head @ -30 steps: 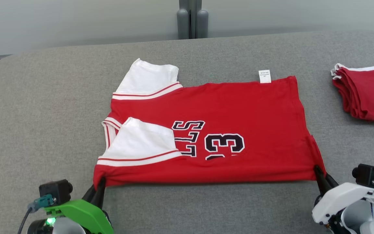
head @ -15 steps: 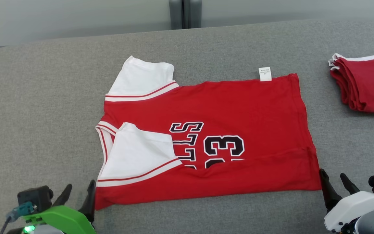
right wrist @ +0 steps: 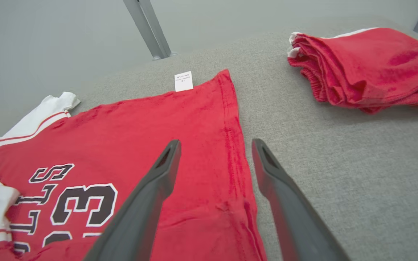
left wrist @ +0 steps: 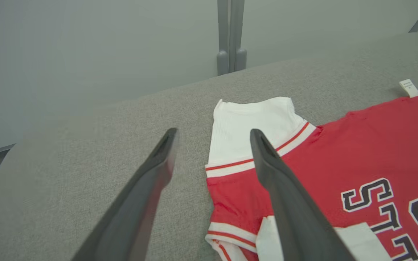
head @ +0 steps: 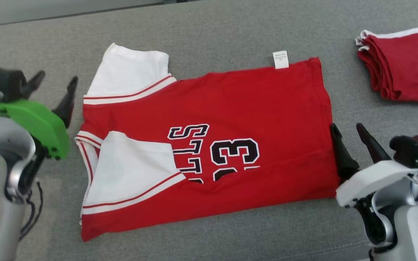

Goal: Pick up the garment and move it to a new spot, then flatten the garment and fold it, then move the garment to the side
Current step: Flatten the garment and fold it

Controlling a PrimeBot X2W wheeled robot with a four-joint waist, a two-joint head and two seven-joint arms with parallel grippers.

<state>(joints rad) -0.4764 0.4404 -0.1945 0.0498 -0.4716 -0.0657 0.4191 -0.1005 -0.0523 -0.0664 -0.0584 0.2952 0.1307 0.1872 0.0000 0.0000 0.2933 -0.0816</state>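
The garment (head: 252, 108) is a red jersey with white sleeves and black lettering. It lies flat on the grey table, its near edge folded over and the near sleeve laid on top. My left gripper (head: 57, 81) hovers open just off the jersey's left side, by the far white sleeve (left wrist: 252, 123). At the jersey's right hem (right wrist: 230, 119) my right gripper (head: 347, 129) stands open, one finger over the cloth, one over the table. Nothing is held by either gripper.
A stack of folded red garments (head: 401, 69) lies at the far right of the table (head: 212, 29), also in the right wrist view (right wrist: 368, 65). Grey posts (left wrist: 230, 36) stand behind the table's far edge against a pale wall.
Both grippers let go of the jersey's near corners and opened, then moved away from the near edge up along its left and right sides. The head camera tilted down.
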